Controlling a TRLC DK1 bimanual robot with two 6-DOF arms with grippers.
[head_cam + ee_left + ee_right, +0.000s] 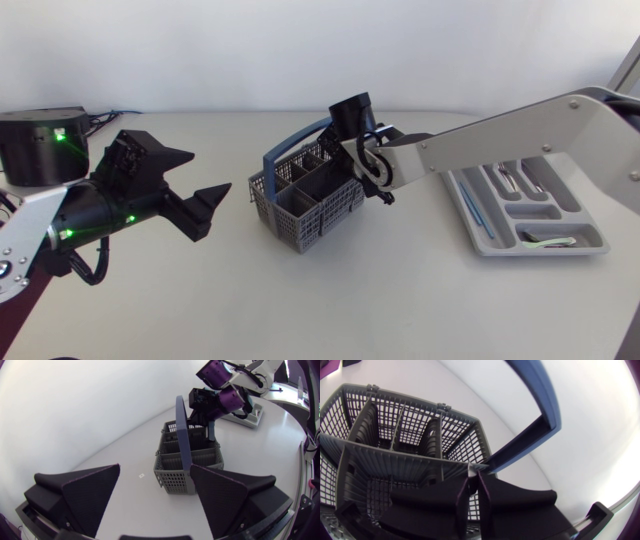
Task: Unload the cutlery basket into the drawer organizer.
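Note:
The grey cutlery basket (300, 205) with a blue handle (295, 140) stands mid-table. My right gripper (340, 162) reaches down into its far right compartment. In the right wrist view this gripper (472, 480) is shut, with a thin pale sliver of cutlery (470, 471) pinched between its tips; the rest of the piece is hidden. The grey drawer organizer (480, 238) lies at the right and holds several pieces. My left gripper (211, 171) hovers left of the basket, open and empty. The left wrist view shows the basket (187, 467) ahead of these wide fingers (90, 495).
A round black device (40, 140) with a green light sits at the far left. In the organizer lie a blue piece (475, 215), a pale green piece (545, 240) and silver pieces (520, 180). A tiny white scrap (141, 475) lies on the table near the basket.

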